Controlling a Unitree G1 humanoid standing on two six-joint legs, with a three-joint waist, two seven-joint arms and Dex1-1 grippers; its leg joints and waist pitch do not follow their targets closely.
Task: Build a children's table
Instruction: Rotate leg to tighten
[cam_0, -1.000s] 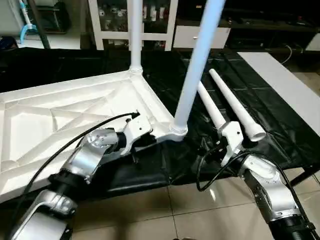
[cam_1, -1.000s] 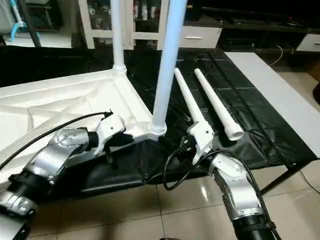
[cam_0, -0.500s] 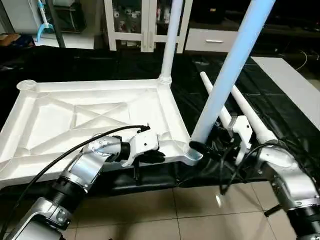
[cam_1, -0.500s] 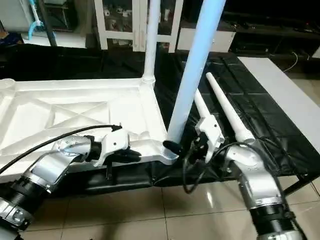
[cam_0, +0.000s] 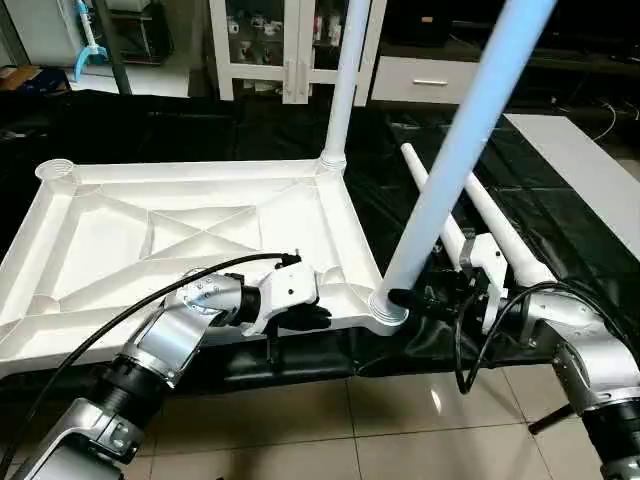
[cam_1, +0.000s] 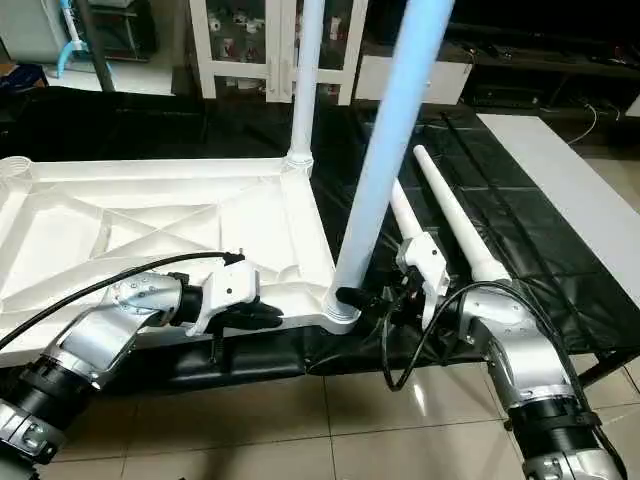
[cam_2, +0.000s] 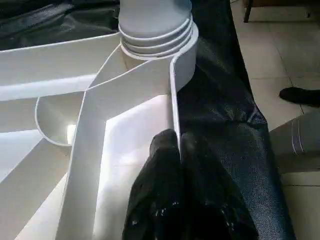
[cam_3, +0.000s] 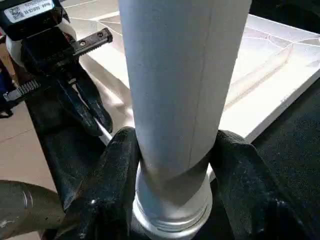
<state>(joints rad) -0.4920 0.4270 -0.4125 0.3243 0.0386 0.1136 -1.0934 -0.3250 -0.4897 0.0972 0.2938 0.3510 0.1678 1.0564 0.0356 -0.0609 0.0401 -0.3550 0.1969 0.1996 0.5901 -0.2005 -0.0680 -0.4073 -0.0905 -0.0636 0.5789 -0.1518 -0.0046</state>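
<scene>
The right gripper (cam_3: 172, 165) has its two fingers (cam_3: 112, 185) around the base of the near leg (cam_0: 450, 170), one on each side, just above the ribbed collar where it enters the corner socket (cam_0: 388, 308); whether the pads press on the tube or only flank it I cannot tell. The left gripper (cam_2: 179, 145) is pinched tight on the rim of the top (cam_0: 190, 240), which lies underside up on black sheeting (cam_0: 560, 230), just beside that same socket.

To seat this leg well, the right should probably squeeze low on the tube, keep it in line with the socket (it leans toward the camera) and press or twist down, while the left pins the rim so the top does not skid.

A far leg (cam_0: 343, 80) stands in the back corner. Two loose legs (cam_0: 500, 235) lie side by side just behind the right gripper.

Both standing legs run off the top edge. How deep the near leg sits in its socket cannot be made out.
</scene>
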